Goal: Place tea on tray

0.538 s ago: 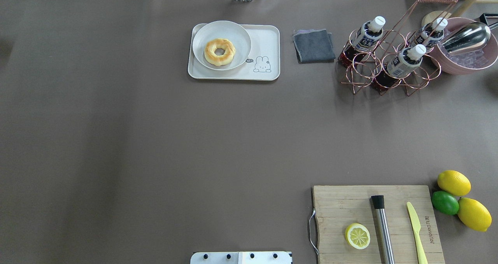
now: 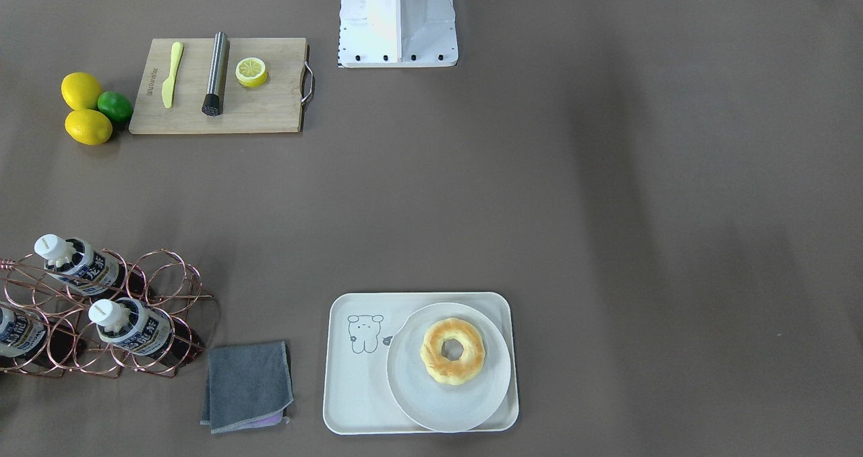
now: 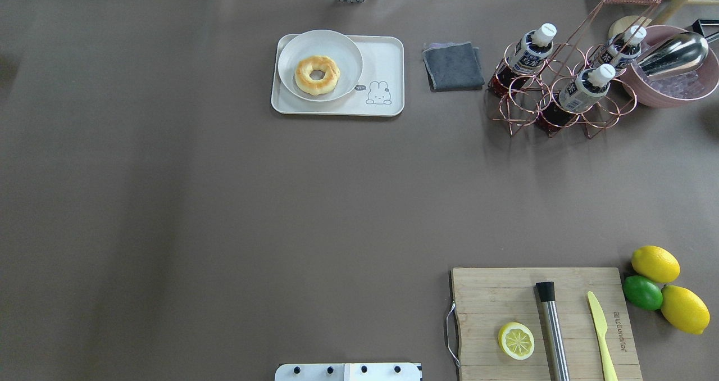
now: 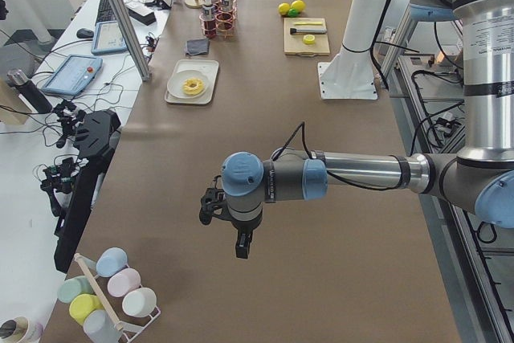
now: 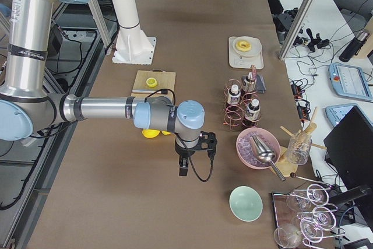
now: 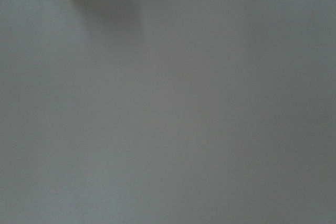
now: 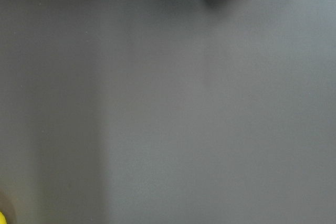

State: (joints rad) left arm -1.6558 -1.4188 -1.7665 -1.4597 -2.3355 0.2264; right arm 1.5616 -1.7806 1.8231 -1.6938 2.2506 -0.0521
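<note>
Three tea bottles stand in a copper wire rack [image 3: 561, 83] at the far right: one at the rack's left [image 3: 531, 49], one in front [image 3: 584, 89], one behind [image 3: 623, 46]. They also show in the front-facing view [image 2: 135, 325]. The cream tray [image 3: 385, 55] lies at the far middle and carries a round white plate [image 3: 342, 46] with a doughnut [image 3: 317, 75]. My left gripper [image 4: 241, 247] hangs over bare table far from the tray, seen only in the left side view. My right gripper [image 5: 182, 170] hangs over bare table near the lemons. I cannot tell whether either is open.
A folded grey cloth [image 3: 453, 65] lies between tray and rack. A wooden cutting board [image 3: 483, 296] holds a lemon half, a steel muddler and a yellow knife. Lemons and a lime [image 3: 643, 292] lie beside it. A pink ice bowl [image 3: 668, 94] and a mint bowl [image 5: 245, 202] stand at the right end.
</note>
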